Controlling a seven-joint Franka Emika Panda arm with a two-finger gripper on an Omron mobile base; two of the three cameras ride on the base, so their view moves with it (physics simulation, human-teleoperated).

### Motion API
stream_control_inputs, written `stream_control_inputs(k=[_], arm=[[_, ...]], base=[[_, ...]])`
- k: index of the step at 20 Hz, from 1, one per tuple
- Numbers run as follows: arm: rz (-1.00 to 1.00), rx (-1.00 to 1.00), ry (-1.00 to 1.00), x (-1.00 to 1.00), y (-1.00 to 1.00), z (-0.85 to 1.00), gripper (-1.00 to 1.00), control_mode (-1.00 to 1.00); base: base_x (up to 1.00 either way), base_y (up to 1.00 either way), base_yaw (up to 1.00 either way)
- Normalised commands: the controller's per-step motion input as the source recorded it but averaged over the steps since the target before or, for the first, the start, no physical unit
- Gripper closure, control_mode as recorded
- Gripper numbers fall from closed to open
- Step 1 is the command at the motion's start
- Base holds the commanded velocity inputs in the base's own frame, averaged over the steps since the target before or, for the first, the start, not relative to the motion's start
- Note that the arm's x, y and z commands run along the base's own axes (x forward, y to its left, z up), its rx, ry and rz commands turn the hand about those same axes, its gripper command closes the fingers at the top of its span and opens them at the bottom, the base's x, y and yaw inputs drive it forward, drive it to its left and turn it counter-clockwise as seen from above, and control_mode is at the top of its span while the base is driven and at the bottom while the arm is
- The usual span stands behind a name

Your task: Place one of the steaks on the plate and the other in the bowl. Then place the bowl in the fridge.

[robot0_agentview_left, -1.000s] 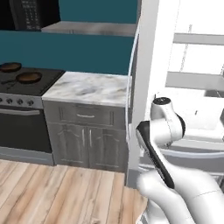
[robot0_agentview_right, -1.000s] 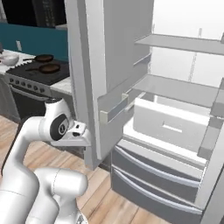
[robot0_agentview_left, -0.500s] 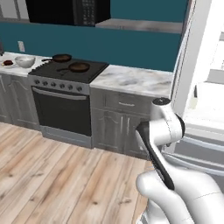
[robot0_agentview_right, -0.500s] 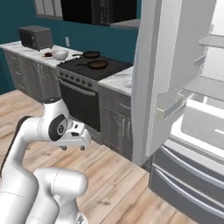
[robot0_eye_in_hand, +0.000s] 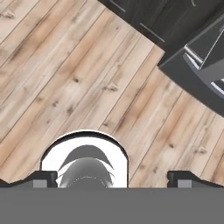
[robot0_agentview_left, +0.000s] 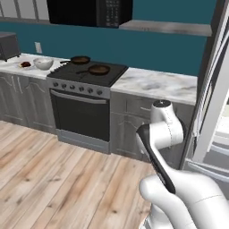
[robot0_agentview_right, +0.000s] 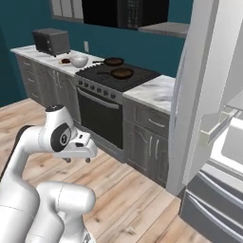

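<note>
The claw [robot0_agentview_right: 76,160] is hanging wide open and holding nothing, tucked in close to the robot and pointing down at the wood floor [robot0_eye_in_hand: 78,74]; in the hand view its two dark tips [robot0_eye_in_hand: 43,178] are standing far apart over bare boards. Beyond the arm, the stove [robot0_agentview_left: 85,96] with two dark skillets [robot0_agentview_left: 99,69] is standing between two stretches of bench [robot0_agentview_left: 156,85]. Far to the left, on the bench [robot0_agentview_right: 45,56] beside the stove, the bowl [robot0_agentview_left: 43,63] is sitting, with a small dark steak [robot0_agentview_left: 26,65] just beside it. From here I cannot make out the second steak. The fridge [robot0_agentview_right: 204,95] is at the right, its door swung open and white shelves showing.

One steak is already on the plate and the fridge is open: the bowl is not yet in the fridge. The robot is well apart from the bowl, so the next move calls for driving the base left along the bench until the bowl is within reach, then taking hold of it with the open claw.
</note>
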Motion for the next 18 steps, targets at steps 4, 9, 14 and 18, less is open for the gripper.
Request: stream_control_inputs(k=[4,9,14,18], arm=[[0.00,0.00,0.00,0.00,0.00,0.00,-1.00,1.00],[0.00,0.00,0.00,0.00,0.00,0.00,-1.00,1.00],[0.00,0.00,0.00,0.00,0.00,0.00,-1.00,1.00],[0.00,0.00,0.00,0.00,0.00,0.00,-1.00,1.00]], base=[[0.98,0.26,0.06],[0.42,-0.18,0.23],[0.79,0.31,0.20],[0.97,0.36,0.11]])
